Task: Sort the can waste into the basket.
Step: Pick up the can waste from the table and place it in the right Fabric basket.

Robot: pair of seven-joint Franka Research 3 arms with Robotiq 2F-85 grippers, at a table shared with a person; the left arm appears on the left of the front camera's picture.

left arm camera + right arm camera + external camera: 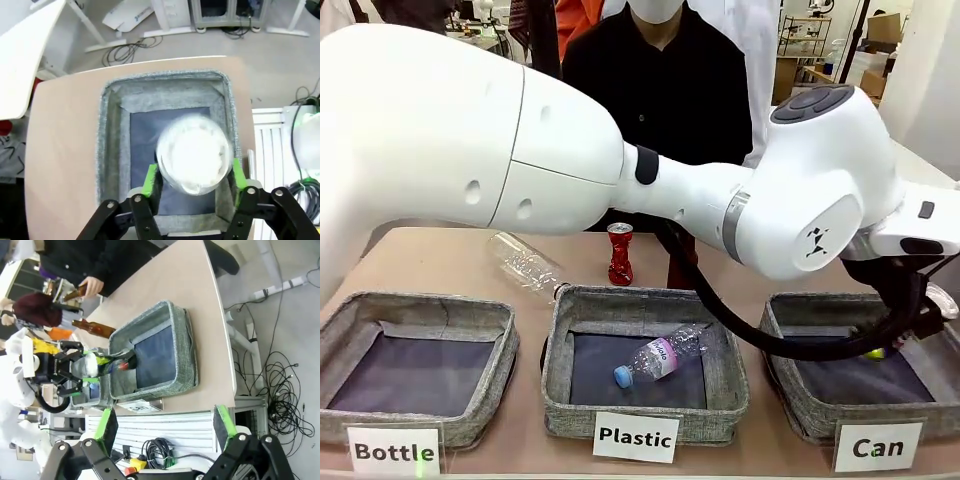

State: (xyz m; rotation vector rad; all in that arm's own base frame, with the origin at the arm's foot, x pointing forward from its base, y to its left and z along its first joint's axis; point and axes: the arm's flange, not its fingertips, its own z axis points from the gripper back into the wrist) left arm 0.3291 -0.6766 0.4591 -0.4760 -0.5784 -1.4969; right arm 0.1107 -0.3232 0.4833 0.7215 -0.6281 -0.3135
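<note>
Tan tabletop (65, 150): light, dent-prone crushed can (194, 156) is framed over Can basket (112, 150) by left gripper (194, 175), grip unclear; best pinched across sides

The front view looks low across the table (440, 265), near the basket (805, 405). The left wrist view faces straight down into it. The right wrist view, rolled sideways, seems farther; all share it.

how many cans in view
2: a red crushed can behind the Plastic basket; another can between the pads of the left claw above the Can basket. The left arm may hide more.
</note>
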